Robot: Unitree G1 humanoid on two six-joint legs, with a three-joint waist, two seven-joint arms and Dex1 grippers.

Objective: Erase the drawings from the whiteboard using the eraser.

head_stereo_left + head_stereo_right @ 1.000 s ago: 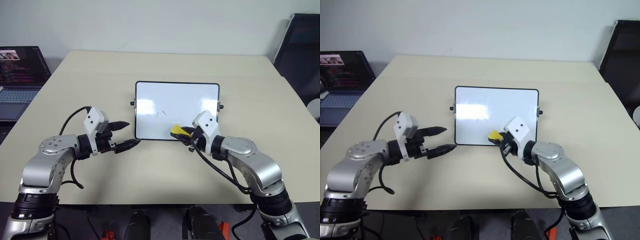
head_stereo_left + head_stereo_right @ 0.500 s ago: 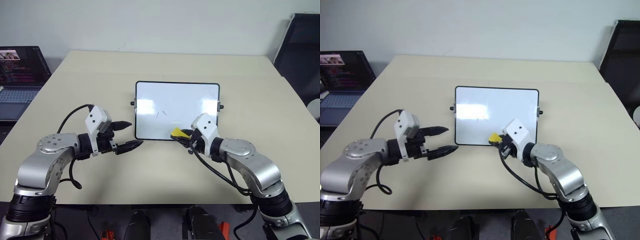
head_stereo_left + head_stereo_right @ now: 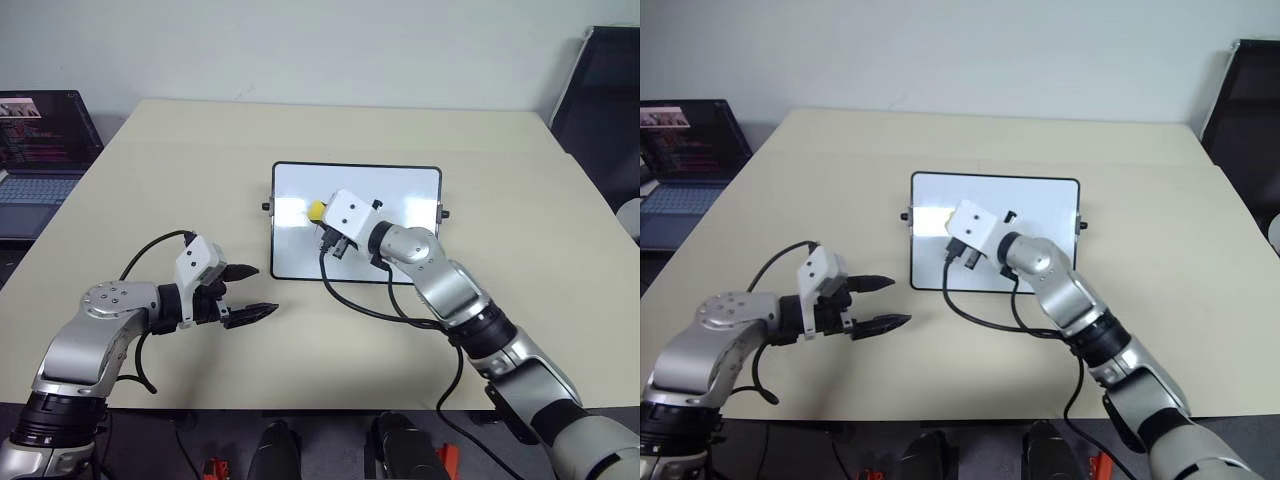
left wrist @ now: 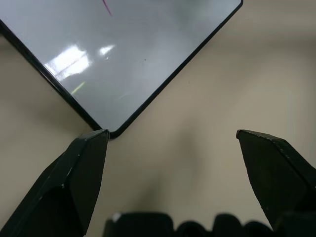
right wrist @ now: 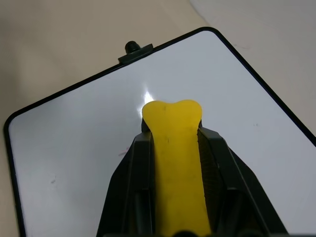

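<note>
The whiteboard [image 3: 400, 190] lies flat in the middle of the table, with black knobs on its short sides. My right gripper [image 3: 324, 216] hovers over its left half, shut on the yellow eraser [image 3: 316, 209]. In the right wrist view the eraser [image 5: 175, 158] sticks out between the fingers above the white surface. A red stroke of the drawings [image 4: 106, 6] shows in the left wrist view; the right hand covers the board's middle in the head views. My left gripper [image 3: 262, 291] is open, empty, just off the board's near left corner [image 4: 111, 132].
An open laptop [image 3: 40, 150] stands at the table's left edge. A black screen [image 3: 600, 100] is at the far right. The beige table [image 3: 500, 150] extends around the board. Black cables loop from both wrists.
My right gripper carried the eraser from the board's near edge up and left over the board, rolling as it went. The left gripper sank a little.
</note>
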